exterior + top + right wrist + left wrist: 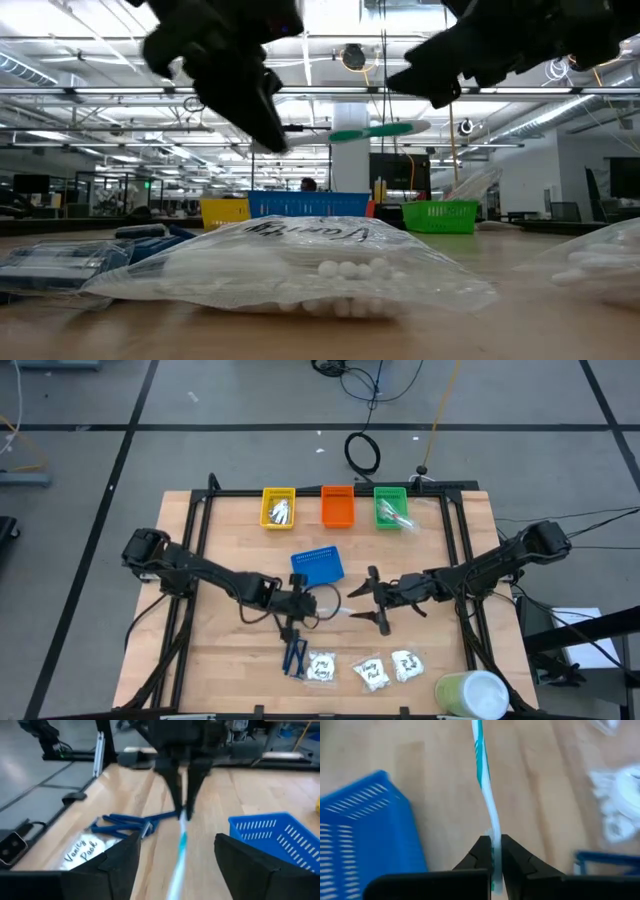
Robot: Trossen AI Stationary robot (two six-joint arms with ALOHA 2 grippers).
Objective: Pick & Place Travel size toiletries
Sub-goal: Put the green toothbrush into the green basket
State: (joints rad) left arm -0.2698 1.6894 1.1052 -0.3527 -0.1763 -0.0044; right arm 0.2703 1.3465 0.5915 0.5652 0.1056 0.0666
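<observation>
A slim teal-and-white toothbrush (335, 610) hangs level above the table between my two grippers. My left gripper (493, 842) is shut on one end of it, left of the table's middle (306, 605). My right gripper (177, 845) is open, and its fingers stand on either side of the toothbrush's free end (176, 865) without touching it. Dark blue razors (295, 655) and three clear bags of white bits (372, 672) lie flat near the table's near edge. In the low view the toothbrush (372, 130) shows high above the nearest bag (300, 265). My left gripper pinches the toothbrush at one end (494, 836) between its two fingers. The fingers point mostly down, tilted toward the table's right. The toothbrush is lifted clear of the table and juts out level toward my right gripper (358, 605).
A blue tray (318, 565) sits just beyond the grippers. Yellow (278, 507), orange (338, 506) and green (391, 507) trays line the far edge. A big pale green-and-white cylinder (470, 695) stands at the near right corner. Bare wood lies between the grippers and the bags.
</observation>
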